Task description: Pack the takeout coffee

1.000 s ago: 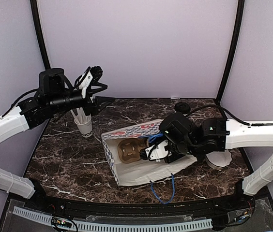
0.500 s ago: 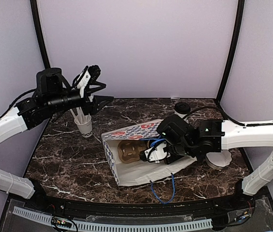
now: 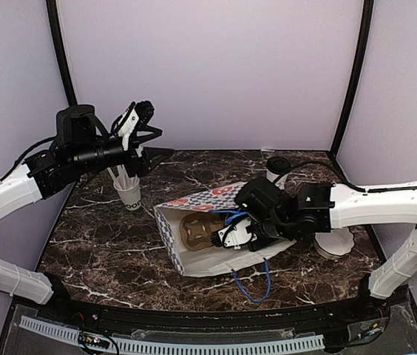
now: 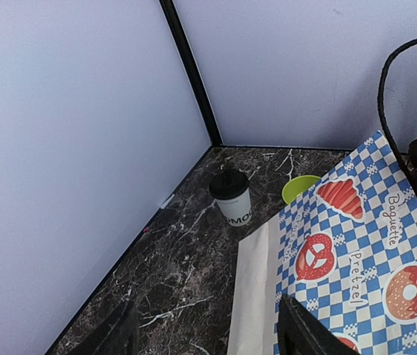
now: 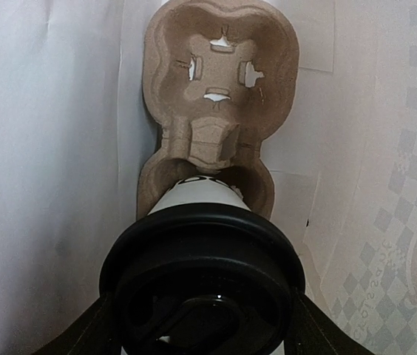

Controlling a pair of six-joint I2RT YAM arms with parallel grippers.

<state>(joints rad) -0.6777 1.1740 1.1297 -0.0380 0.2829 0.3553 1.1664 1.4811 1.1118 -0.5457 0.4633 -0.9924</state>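
Item: first lidded cup [image 5: 201, 251], clamped in the right pincer [image 5: 201, 329] inside the paper bag [image 3: 194, 262], base at the pulp carrier [image 5: 219, 74] pocket just ahead. Item: second lidded cup [image 4: 232, 198], on the bench [image 4: 164, 281] well ahead of the left pincer [image 4: 208, 336], agape and empty. Judged under half packed

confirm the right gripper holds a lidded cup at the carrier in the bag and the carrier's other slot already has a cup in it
Not quite. In the right wrist view the other slot of the carrier is empty; the second cup stands on the table near the bowl. The right gripper does hold a lidded cup at the carrier in the bag.
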